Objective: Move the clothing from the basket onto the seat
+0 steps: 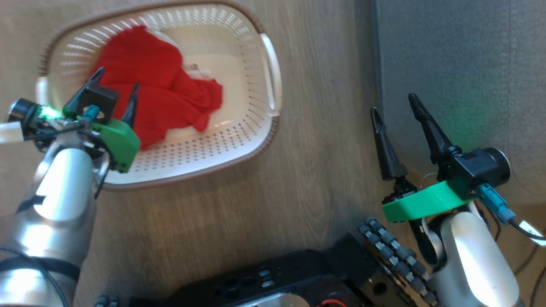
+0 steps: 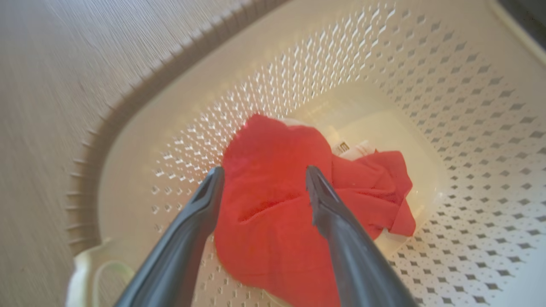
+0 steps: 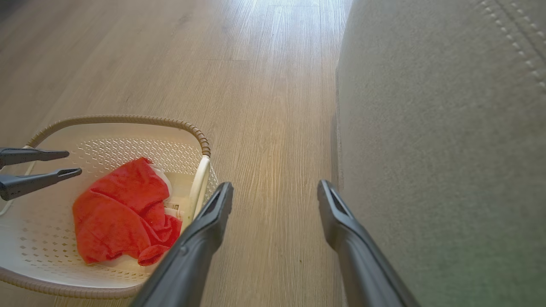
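Basket [image 1: 239, 136]: cream, perforated, on wood floor [image 1: 320, 128], long axis across the head view, one handle end toward the seat [image 1: 460, 64]. Contents: clothing [image 1: 153, 94], a crumpled red heap in its left half, long axis diagonal, upper left to lower right; paper label [image 2: 341, 148] beside it. Left gripper [image 1: 118, 78]: fingers spread above the heap, grasping nothing. Right gripper [image 1: 393, 103]: spread, empty, at the seat's edge.

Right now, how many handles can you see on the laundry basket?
2. The right handle is on the wall of the basket that faces the seat. The left handle is on the opposite wall, near the left gripper.
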### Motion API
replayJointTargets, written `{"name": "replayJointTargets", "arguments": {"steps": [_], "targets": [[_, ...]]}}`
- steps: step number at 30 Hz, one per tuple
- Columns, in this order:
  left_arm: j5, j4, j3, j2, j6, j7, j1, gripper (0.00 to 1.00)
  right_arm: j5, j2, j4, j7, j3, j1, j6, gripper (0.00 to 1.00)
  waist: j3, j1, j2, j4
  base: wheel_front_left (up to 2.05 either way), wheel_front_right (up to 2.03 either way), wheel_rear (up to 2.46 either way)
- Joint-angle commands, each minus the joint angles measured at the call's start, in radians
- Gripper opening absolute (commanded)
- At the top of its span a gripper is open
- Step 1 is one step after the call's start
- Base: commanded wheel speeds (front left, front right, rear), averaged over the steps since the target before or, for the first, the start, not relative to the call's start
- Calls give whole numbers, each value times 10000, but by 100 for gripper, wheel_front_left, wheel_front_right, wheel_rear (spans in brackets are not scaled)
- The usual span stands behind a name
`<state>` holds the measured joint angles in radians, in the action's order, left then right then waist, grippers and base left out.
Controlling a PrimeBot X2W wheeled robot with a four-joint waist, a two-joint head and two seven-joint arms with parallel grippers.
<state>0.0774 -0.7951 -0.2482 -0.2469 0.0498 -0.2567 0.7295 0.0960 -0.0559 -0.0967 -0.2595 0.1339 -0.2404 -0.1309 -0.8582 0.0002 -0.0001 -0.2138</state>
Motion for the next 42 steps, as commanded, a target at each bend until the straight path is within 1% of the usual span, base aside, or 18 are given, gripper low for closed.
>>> {"name": "replayJointTargets", "arguments": {"steps": [1, 4, 7, 12, 14, 17, 21, 25, 27, 31, 34, 37, 39, 40, 42], "targets": [[76, -210, 113, -360, 15, -51, -30, 100, 123, 55, 296, -23, 218, 282, 2, 100, -701, -2, 1, -641, 0, 0, 0], [-84, -1230, 190, -430, -36, -51, 648, 100, 297, 55, 345, -23, 294, 456, 2, 100, -881, -2, 1, -773, 0, 0, 0], [99, -2365, -5, -571, -107, -51, 1285, 100, 420, 56, 450, -23, 430, 604, 2, 100, -1045, -2, 1, -880, 0, 0, 0], [313, -3615, -187, -683, -599, -25, 2303, 100, 692, 56, 622, -23, 663, 748, 2, 100, -1303, -2, 1, -987, 0, 0, 0], [405, -4122, -295, -694, -698, 113, 2632, 100, 827, 56, 656, -23, 709, 792, 2, 100, -1346, -2, 1, -1043, 0, 0, 0], [593, -4516, -524, -719, -820, 350, 2994, 100, 1026, 56, 684, -23, 749, 859, 2, 100, -1384, -2, 1, -1125, 0, 0, 0], [708, -4769, -713, -669, -1010, 948, 3241, 100, 1193, 56, 651, -23, 859, 912, 2, 100, -1385, -2, 1, -1178, 0, 0, 0], [1220, -4866, -1269, -778, -1237, 1533, 3452, 100, 1383, 56, 701, -23, 986, 937, 2, 100, -1417, -2, 1, -1220, 0, 0, 0], [1584, -4895, -1659, -862, -1269, 1883, 3566, 100, 1444, 56, 708, -23, 1044, 944, 2, 100, -1459, -2, 1, -1222, 0, 0, 0], [1834, -4927, -1996, -912, -1256, 2565, 3748, 100, 1496, 56, 660, -23, 1135, 946, 2, 100, -1502, -2, 1, -1224, 0, 0, 0], [1857, -4937, -2130, -949, -1000, 2777, 3927, 100, 1608, 56, 666, -23, 1214, 957, 2, 100, -1518, -2, 1, -1248, 0, 0, 0], [2039, -4944, -2376, -1116, -928, 3002, 4142, 100, 1629, 56, 665, -23, 1588, 996, 2, 100, -1545, -2, 1, -1277, 0, 0, 0], [2181, -4948, -2576, -1212, -762, 3280, 4243, 100, 1633, 56, 672, -23, 1679, 1032, 2, 100, -1571, -2, 1, -1301, 0, 0, 0], [2181, -4948, -2576, -1212, -762, 3280, 4243, 100, 1633, 56, 672, -23, 1679, 1032, 2, 100, -1571, -2, 1, -1301, 0, 0, 0], [2158, -4951, -2649, -1240, -402, 3644, 4289, 100, 1650, 56, 679, -23, 1657, 1066, 2, 100, -1592, -2, 1, -1314, 0, 0, 0]]}}
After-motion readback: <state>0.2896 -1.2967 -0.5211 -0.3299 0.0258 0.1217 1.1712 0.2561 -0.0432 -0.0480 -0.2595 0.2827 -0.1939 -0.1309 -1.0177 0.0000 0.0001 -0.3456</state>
